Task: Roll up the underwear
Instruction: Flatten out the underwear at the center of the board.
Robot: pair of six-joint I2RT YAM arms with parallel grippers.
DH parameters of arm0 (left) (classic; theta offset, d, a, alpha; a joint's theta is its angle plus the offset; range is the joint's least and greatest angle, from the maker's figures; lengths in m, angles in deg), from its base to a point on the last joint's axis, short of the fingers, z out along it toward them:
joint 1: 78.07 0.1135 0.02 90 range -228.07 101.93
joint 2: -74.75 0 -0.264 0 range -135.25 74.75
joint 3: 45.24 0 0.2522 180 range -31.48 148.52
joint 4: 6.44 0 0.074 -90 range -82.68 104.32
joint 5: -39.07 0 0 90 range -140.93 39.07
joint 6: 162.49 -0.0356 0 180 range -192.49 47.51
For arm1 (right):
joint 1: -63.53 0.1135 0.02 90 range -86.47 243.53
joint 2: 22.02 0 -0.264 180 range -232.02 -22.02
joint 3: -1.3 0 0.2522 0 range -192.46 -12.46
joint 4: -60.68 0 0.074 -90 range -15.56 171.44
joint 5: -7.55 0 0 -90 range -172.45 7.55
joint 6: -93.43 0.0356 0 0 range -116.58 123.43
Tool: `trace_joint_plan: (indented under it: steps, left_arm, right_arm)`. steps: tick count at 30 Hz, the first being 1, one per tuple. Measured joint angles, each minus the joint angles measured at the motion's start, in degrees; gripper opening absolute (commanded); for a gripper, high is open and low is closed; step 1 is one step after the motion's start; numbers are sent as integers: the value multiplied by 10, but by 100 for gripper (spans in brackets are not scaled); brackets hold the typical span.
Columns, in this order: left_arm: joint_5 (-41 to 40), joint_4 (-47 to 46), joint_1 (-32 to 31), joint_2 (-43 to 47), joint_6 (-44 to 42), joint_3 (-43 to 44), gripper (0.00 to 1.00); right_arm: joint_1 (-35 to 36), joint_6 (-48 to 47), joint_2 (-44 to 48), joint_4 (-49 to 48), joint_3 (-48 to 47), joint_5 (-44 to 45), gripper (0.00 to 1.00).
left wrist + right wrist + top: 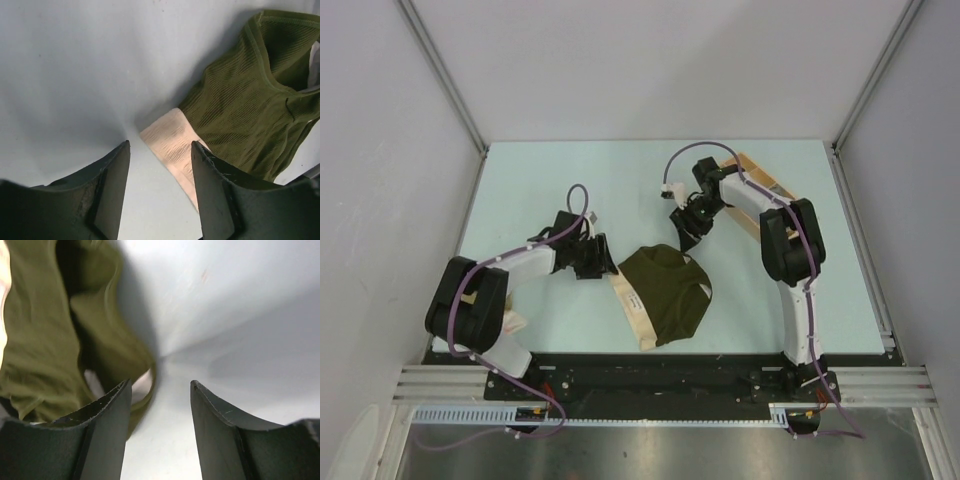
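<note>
since both hands stand spread with nothing between their fingers, the chief risk from here is a poor first grasp. the left hand [594,258] hovers just beside the left edge of the pile. in its wrist view the pink-beige band [167,137] lies right ahead of one finger. if it closes there it could catch that band alone, or both layers at once. the right hand [687,230] sits at the far edge of the olive underwear [670,288], one finger close to a loose fold. a pinch on that fold alone would likely stretch the cloth rather than turn it over, and thin fabric may slip free. uneven pulls could also slide the heap across the smooth counter [570,180] instead of rolling it.

the olive underwear lies unrolled at the middle of the counter, between the two hands. it is ribbed and soft, with a stitched hem. the pink-beige band runs along its left edge, joined to it. a wooden tray [760,185] stands at the far right, apart from the cloth.
</note>
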Motion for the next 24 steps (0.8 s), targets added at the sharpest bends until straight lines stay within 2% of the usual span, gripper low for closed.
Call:
trace_joint_plan:
  steps: [3,8,9,11,12,13,15,19,24]
  left_arm:
    - [-1,-1,-1,-14,-2,12,55]
    - [2,-7,-1,-37,-6,30,36]
    - [3,-9,-1,-44,-8,34,32]
    - [4,-10,-1,-57,-13,45,18]
    - [3,-9,-1,-61,-13,49,12]
    - [2,-8,-1,-65,-13,53,5]
    - [-1,-4,0,-73,-16,63,1]
    - [-7,12,10,-89,-19,102,0]
    - [-26,29,35,-116,-28,191,0]
  right_arm:
    - [6,7,-30,0,-39,0,54]
    - [27,13,-56,9,-69,-7,50]
    - [31,17,-60,10,-73,-11,45]
    - [37,21,-65,15,-82,-16,32]
    - [39,22,-68,16,-87,-19,16]
    - [41,26,-72,18,-94,-22,9]
    - [41,32,-78,20,-106,-25,0]
    - [27,58,-89,12,-122,-23,0]
    - [2,88,-89,-26,-121,18,1]
